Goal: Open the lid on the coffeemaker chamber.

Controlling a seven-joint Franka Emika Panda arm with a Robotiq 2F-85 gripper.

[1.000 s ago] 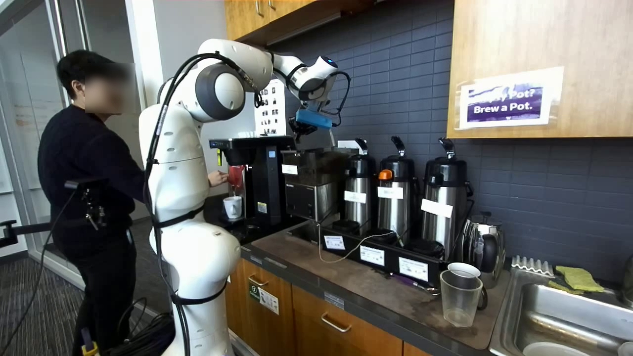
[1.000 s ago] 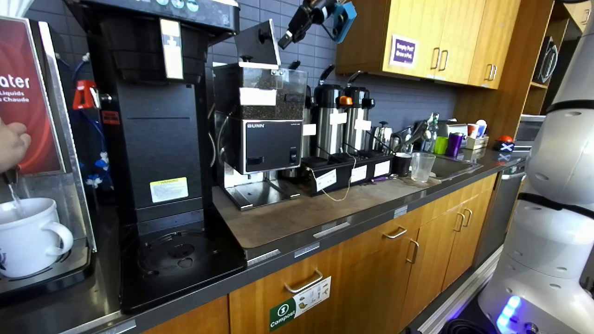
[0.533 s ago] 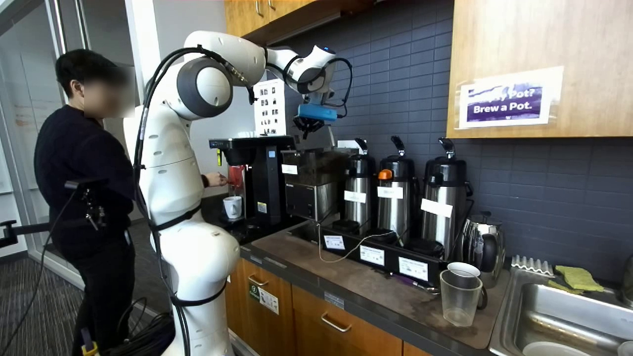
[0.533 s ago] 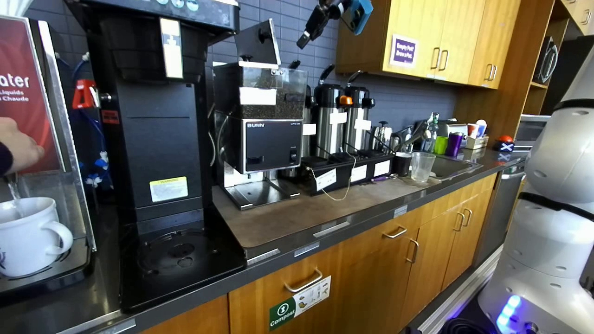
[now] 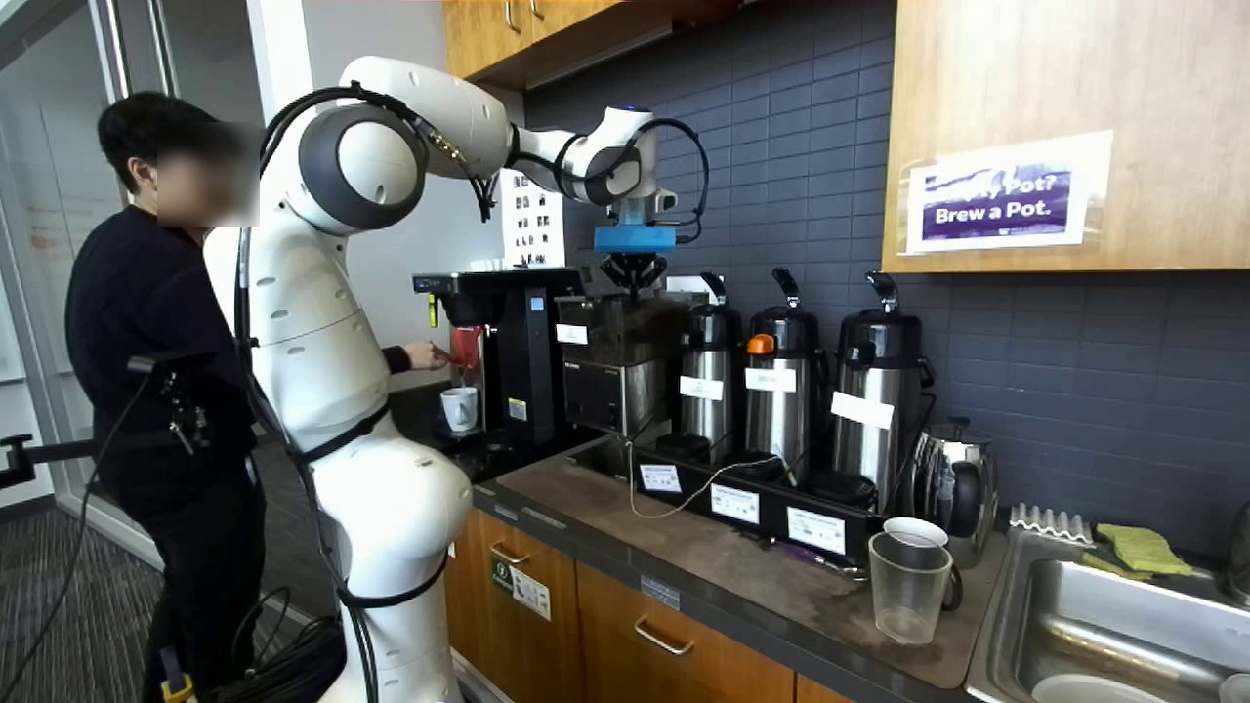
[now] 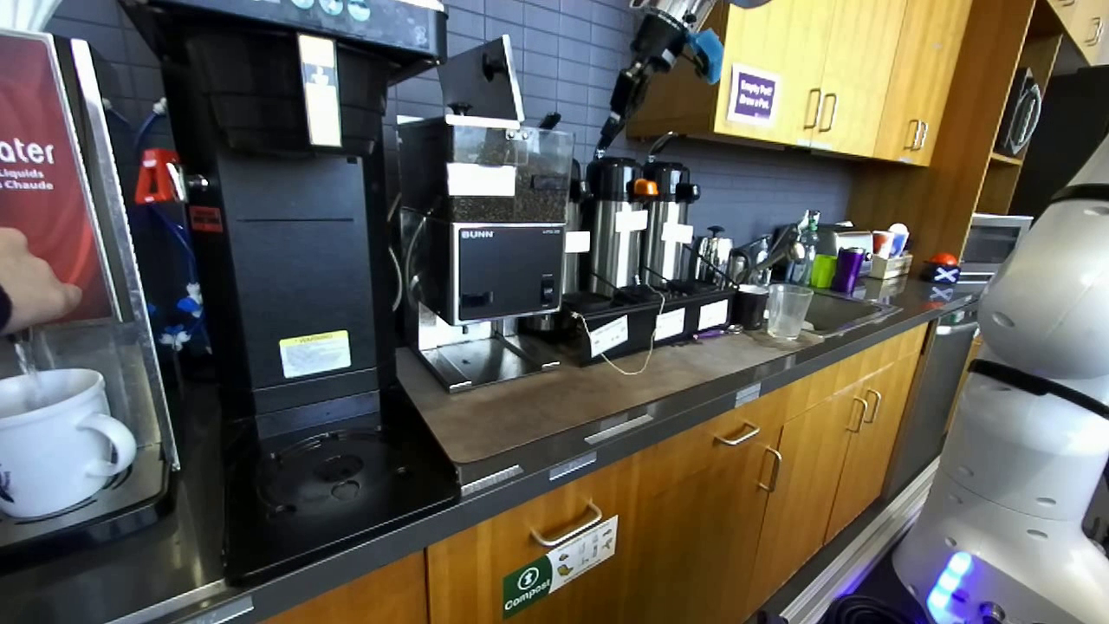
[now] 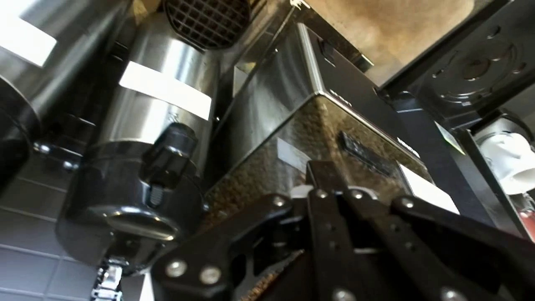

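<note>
Apparently, the lid (image 6: 478,87) is already raised: in an exterior view it is seen standing tilted on top of the bean box (image 6: 537,152), with its knob (image 6: 494,67) facing forward, probably so that the box may be filled from above. This box is taken as the chamber of the task, since coffee beans (image 6: 507,209) are kept behind its clear wall. Near the foot of the lid, a second knob (image 6: 461,109) is seen on the flat part of the top; whether this part must be lifted too cannot be told. The fingers (image 7: 326,175) are together at their tips, with nothing seen between them, and are pointed downward near the box, apart from the lid, as it seems. Joined so, they could be used as a blunt pusher for a thin panel. The steel flasks (image 5: 869,454) are lined up along a black rack (image 5: 771,517) on the counter (image 6: 684,416), perhaps so that drops are caught; a pump handle (image 5: 714,286) could be struck if the fingers were moved sideways too low. If nothing more is to be opened, they should be withdrawn upward, so that the lid is not knocked.
</note>
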